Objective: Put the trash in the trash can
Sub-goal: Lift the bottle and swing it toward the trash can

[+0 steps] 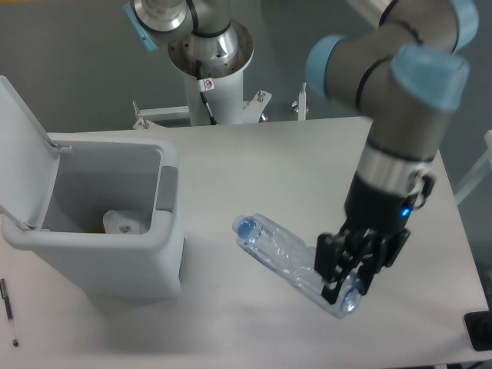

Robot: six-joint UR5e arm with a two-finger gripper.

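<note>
A: What does the surface look like, and the room around it?

B: A white worktop [254, 165] with rounded corners, standing on a grey floor [69, 54]. The arm's round metal base [209, 46] sits just beyond the far edge. A thin black pen [8, 311] lies near the front left corner.

A: And the bottle?

B: The bottle [288, 261] is clear crushed plastic, dented along its body, with a bluish cap at one end. It is held toward the front of the worktop, between the bin [100, 231] and the arm's wrist; it is lifted off the surface.

A: Which way does it point?

B: Its long axis runs diagonally: cap end up-left toward the bin, bottom end down-right under the pincer [347, 278].

A: What is the pincer doing?

B: Its black fingers are clamped on the bottle's bottom end.

A: The bin itself?

B: White, rectangular, its lid [23, 146] flipped up on the left, a grey panel on the right rim. A white paper scrap [123, 223] lies inside at the bottom.
</note>
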